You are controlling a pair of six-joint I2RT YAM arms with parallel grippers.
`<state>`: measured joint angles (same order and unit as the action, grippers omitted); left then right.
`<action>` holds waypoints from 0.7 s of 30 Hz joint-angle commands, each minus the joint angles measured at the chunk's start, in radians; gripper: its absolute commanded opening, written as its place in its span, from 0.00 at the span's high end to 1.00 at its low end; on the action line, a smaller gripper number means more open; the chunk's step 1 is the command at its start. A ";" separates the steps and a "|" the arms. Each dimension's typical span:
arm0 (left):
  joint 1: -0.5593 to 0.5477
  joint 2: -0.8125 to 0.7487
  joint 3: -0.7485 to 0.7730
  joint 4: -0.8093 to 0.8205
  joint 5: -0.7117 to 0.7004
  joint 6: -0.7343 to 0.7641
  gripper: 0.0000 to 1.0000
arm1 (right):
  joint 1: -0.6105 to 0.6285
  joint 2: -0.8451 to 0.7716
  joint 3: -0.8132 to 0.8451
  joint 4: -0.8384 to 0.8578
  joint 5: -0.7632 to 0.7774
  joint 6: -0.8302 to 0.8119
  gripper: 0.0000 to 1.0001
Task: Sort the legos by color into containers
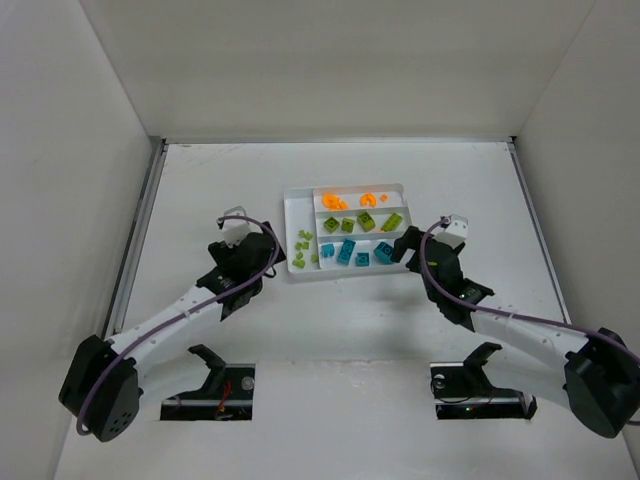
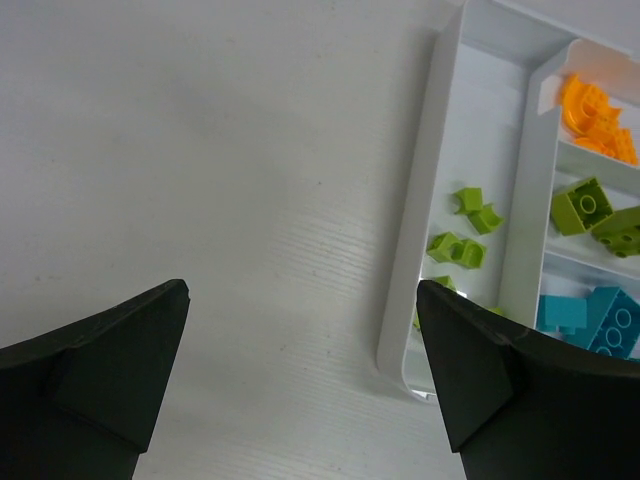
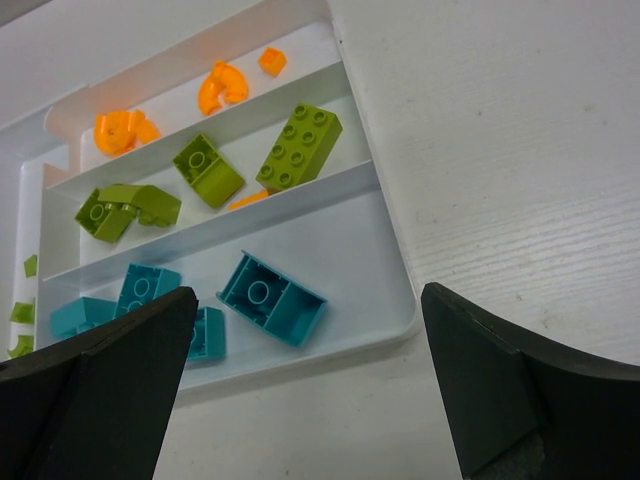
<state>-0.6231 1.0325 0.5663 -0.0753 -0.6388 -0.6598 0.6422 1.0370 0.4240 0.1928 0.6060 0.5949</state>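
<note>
Now the white counter [image 1: 220,180], with a fine wood grain, is closed in by plain white walls [image 1: 330,70] on the left, far and right sides. A metal rail [image 1: 140,225] runs along its left edge. The tray [image 1: 296,212] lies in the middle. It has orange legos [image 1: 345,201] in the far section, green legos [image 1: 365,222] in the middle section and teal legos [image 1: 352,252] in the near one. Small green bits [image 1: 303,240] lie in the narrow left section. The left hand [image 2: 300,330] is wide and holds nothing, over bare counter just left of the tray. The right hand [image 3: 308,295] is also wide and holds nothing, at the near right corner of the tray.
</note>
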 commanded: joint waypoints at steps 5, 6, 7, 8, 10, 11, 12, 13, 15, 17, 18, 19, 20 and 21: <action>-0.166 0.129 0.144 0.130 -0.030 0.130 0.00 | -0.014 -0.026 -0.011 0.094 -0.026 0.016 0.00; -0.204 0.170 0.170 0.172 -0.016 0.172 0.00 | -0.025 -0.034 -0.014 0.091 -0.034 0.017 0.00; -0.233 0.208 0.193 0.207 0.002 0.208 0.00 | -0.034 -0.041 -0.021 0.097 -0.049 0.020 0.12; -0.256 0.246 0.217 0.241 0.026 0.248 0.03 | -0.042 -0.046 -0.025 0.097 -0.061 0.023 0.31; -0.296 0.326 0.274 0.288 0.068 0.304 0.23 | -0.062 -0.045 -0.027 0.088 -0.074 0.029 0.58; -0.310 0.362 0.303 0.302 0.085 0.327 0.35 | -0.071 -0.035 -0.024 0.083 -0.083 0.031 0.67; -0.318 0.398 0.332 0.315 0.102 0.345 0.44 | -0.077 -0.023 -0.018 0.076 -0.097 0.032 0.73; -0.322 0.437 0.363 0.327 0.114 0.359 0.51 | -0.080 -0.009 -0.010 0.070 -0.107 0.037 0.76; -0.323 0.523 0.435 0.336 0.151 0.376 0.60 | -0.082 0.018 -0.002 0.068 -0.118 0.039 0.77; -0.318 0.610 0.521 0.316 0.210 0.381 0.64 | -0.085 0.040 0.001 0.066 -0.117 0.039 0.77; -0.316 0.648 0.562 0.301 0.243 0.382 0.65 | -0.089 0.043 0.001 0.066 -0.117 0.039 0.77; -0.316 0.684 0.604 0.286 0.269 0.384 0.66 | -0.092 0.043 0.001 0.066 -0.117 0.039 0.77; -0.315 0.717 0.642 0.267 0.292 0.387 0.67 | -0.094 0.031 -0.004 0.062 -0.117 0.039 0.77; -0.312 0.756 0.680 0.250 0.310 0.387 0.67 | -0.095 0.020 -0.007 0.059 -0.115 0.040 0.76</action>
<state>-0.9432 1.7397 1.1431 0.1898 -0.4244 -0.3111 0.5587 1.0794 0.4057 0.2226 0.4976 0.6258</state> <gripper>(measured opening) 0.333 0.234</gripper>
